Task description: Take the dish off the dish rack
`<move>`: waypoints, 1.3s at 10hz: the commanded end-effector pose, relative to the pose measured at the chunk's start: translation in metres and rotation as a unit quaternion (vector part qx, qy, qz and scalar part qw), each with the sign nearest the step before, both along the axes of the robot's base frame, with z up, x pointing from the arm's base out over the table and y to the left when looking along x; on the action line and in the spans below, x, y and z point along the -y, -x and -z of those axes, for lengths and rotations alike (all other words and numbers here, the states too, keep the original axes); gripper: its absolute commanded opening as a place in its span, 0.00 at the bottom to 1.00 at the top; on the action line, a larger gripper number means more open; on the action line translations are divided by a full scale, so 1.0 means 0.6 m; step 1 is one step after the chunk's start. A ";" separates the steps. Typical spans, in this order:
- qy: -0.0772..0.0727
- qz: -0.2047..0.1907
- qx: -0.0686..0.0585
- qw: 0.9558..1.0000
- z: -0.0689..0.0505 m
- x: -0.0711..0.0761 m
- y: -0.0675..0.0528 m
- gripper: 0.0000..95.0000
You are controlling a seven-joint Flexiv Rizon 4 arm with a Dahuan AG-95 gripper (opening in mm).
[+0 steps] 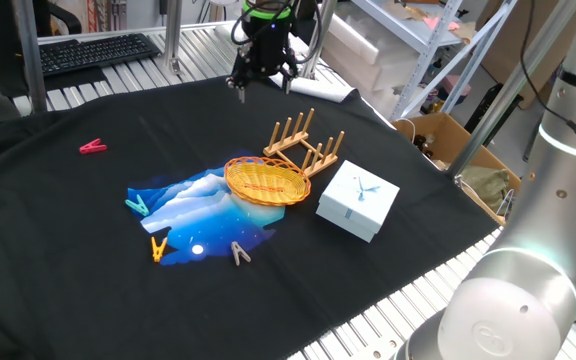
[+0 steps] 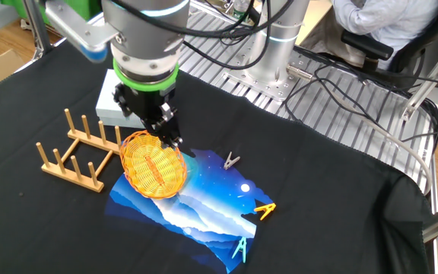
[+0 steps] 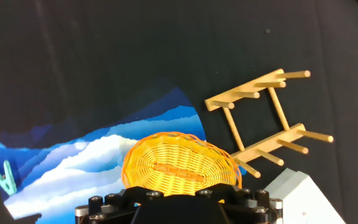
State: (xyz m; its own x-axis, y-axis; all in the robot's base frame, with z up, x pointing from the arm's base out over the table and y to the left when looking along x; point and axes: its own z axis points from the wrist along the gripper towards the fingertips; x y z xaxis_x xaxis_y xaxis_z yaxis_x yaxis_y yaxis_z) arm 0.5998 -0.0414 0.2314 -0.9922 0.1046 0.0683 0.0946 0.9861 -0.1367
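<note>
Orange wicker dish [image 3: 179, 169] on blue mat [image 3: 73, 171], just beside wooden dish rack [image 3: 263, 118]

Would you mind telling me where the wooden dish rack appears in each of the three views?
One fixed view: dish rack, centre, behind the dish.
The other fixed view: rack at left, left of the dish.
Hand view: rack at right, upper right of the dish.
Shared landmark: the dish.

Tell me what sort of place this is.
Likely a robotics lab or workshop, not a kitchen. The dish and dish rack sit on a black cloth over an aluminium-profile bench, with a keyboard, metal shelving and loose cables around.
</note>
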 end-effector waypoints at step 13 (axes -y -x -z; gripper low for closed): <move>0.021 -0.113 -0.042 0.993 0.150 -0.062 -0.052 0.00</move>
